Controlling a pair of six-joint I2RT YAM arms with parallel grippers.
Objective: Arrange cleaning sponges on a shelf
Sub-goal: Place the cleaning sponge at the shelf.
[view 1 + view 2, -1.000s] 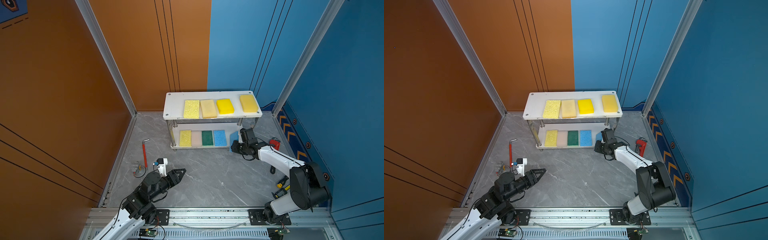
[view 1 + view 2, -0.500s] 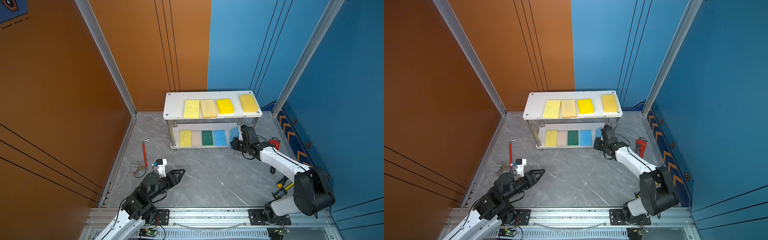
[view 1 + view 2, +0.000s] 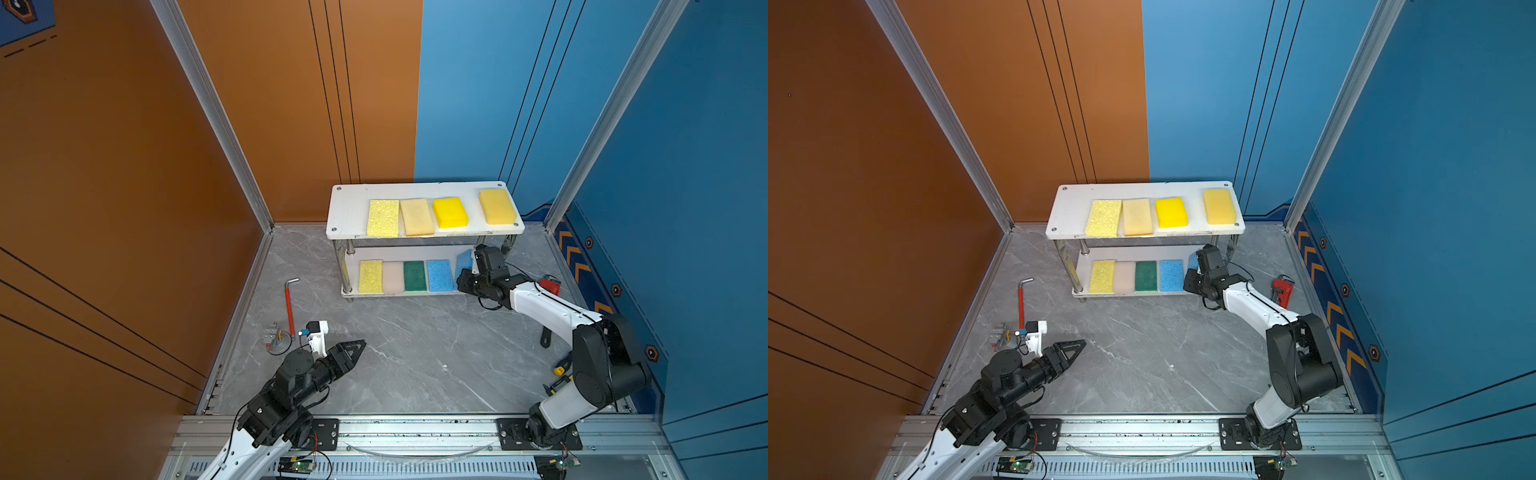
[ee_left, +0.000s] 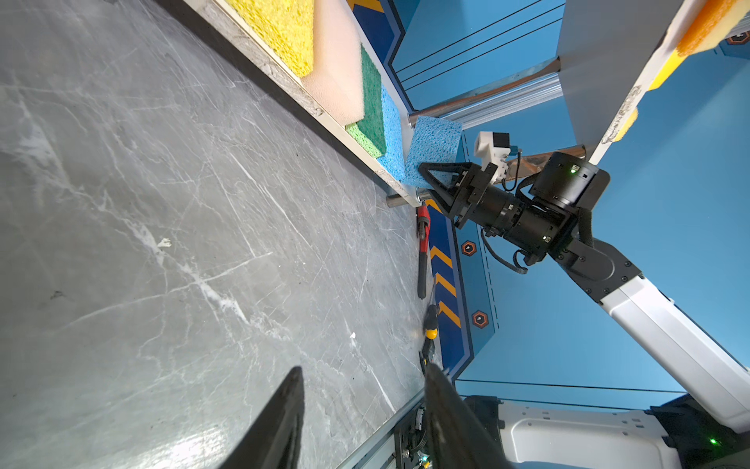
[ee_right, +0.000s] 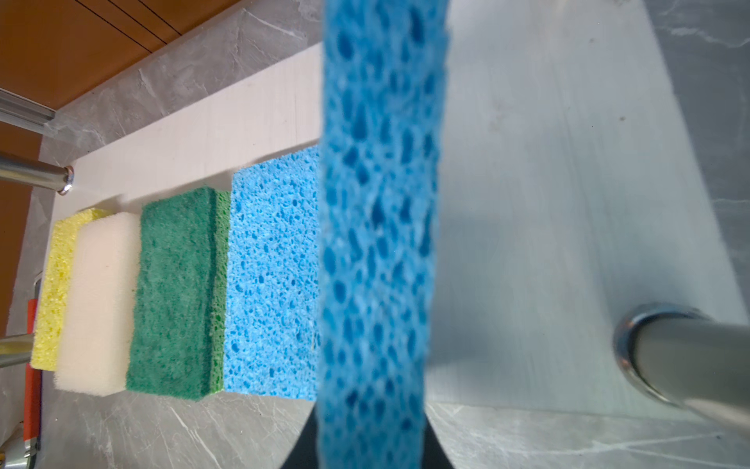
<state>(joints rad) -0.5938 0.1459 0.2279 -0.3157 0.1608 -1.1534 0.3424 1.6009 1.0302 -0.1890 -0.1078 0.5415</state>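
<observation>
Blue, porous and standing on edge, the last sponge [image 5: 377, 243] sits between the jaws of the right tool [image 4: 430, 182], which press on its two faces; it tilts at the bare right end of the lower board [image 5: 548, 203] of the shelf [image 3: 424, 237], just beside a flat blue sponge [image 3: 439, 275]. A green sponge [image 3: 414, 275], a beige sponge [image 3: 393, 276] and a pale-yellow sponge [image 3: 370, 276] complete that row. Four yellow-toned sponges [image 3: 417, 216] lie on the upper board [image 3: 345, 208]. Judged stage: eight placed, one to lay flat. The left tool [image 4: 363, 371], jaws apart and empty, hovers over the surface [image 3: 415, 353].
</observation>
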